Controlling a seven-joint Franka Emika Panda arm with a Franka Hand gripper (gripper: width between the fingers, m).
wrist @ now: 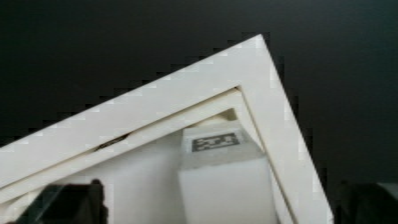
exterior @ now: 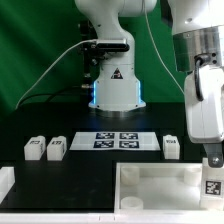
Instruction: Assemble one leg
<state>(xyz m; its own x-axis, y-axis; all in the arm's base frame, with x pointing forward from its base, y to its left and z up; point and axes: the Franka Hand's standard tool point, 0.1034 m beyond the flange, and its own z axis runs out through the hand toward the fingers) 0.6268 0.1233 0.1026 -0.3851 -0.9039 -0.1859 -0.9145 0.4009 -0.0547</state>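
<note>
Reading no words, I see only black-and-white tags: on the marker board [exterior: 116,140] and on the leg [wrist: 221,160] standing in a corner of the white, raised-rim top [exterior: 160,185]. My gripper [exterior: 213,160] is just above it; I cannot tell its opening. Other blocks [exterior: 46,148] sit apart.

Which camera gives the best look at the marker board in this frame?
The exterior view: the marker board lies flat on the black table in front of the robot base, its tags visible in full. The wrist view does not show it, only a white corner of the tray-like top and one tagged leg.
</note>
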